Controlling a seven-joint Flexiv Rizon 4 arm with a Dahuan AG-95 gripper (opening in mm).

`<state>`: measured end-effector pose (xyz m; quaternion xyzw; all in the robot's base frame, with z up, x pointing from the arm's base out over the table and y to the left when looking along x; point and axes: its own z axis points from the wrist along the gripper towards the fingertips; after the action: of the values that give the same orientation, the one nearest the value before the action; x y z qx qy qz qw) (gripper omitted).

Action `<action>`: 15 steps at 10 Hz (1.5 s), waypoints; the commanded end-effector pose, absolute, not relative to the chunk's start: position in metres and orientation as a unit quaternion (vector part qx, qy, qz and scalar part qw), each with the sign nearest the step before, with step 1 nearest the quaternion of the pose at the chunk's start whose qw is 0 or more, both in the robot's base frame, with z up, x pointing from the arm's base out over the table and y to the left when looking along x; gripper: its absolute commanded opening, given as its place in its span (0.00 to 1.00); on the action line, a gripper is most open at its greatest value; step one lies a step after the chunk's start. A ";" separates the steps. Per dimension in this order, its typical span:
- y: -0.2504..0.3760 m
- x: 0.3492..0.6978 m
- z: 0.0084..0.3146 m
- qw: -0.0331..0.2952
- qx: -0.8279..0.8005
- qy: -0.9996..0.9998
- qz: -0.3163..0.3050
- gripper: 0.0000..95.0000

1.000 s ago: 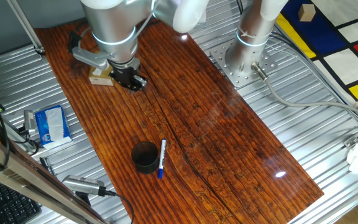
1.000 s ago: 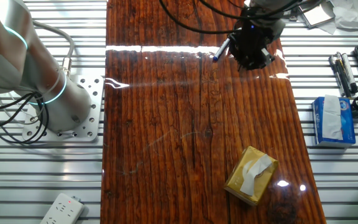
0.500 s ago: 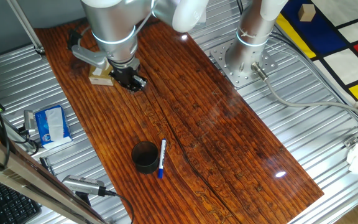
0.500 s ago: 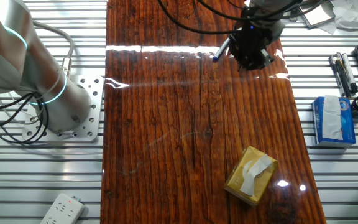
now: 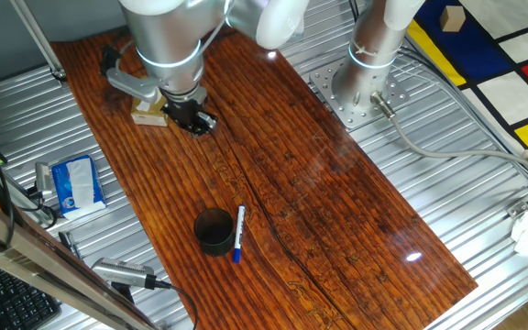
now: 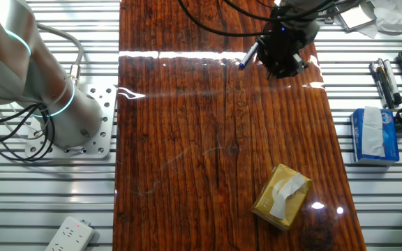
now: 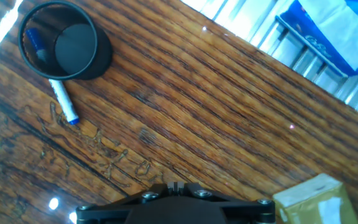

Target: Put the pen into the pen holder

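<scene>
The pen point(image 5: 238, 233), white with blue ends, lies flat on the wooden table just right of the black pen holder point(image 5: 214, 231), close beside it. In the hand view the pen holder point(image 7: 61, 45) is at the upper left, with the pen point(image 7: 63, 101) against its side. My gripper point(image 5: 200, 121) hangs above the far left of the table beside the cardboard box, well away from both. Its fingertips show at the bottom of the hand view point(image 7: 176, 185), pressed together and empty. In the other fixed view the pen point(image 6: 248, 56) pokes out beside my dark hand point(image 6: 283, 54), which hides the holder.
A tan cardboard box point(image 5: 148, 111) sits by my gripper, also in the hand view point(image 7: 312, 199) and the other fixed view point(image 6: 281, 196). A blue tissue pack point(image 5: 74, 183) and a silver-grey tool point(image 5: 122, 272) lie off the table's left edge. The arm base point(image 5: 360, 87) stands at the right.
</scene>
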<state>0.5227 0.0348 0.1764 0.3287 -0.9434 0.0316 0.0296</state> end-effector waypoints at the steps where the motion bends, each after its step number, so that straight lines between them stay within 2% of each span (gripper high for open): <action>1: 0.035 0.522 0.177 0.036 0.416 -0.908 0.021 0.00; 15: 0.035 0.522 0.177 0.031 0.559 -0.829 0.010 0.00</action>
<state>0.5223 0.0349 0.1766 0.5614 -0.8269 0.0097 0.0309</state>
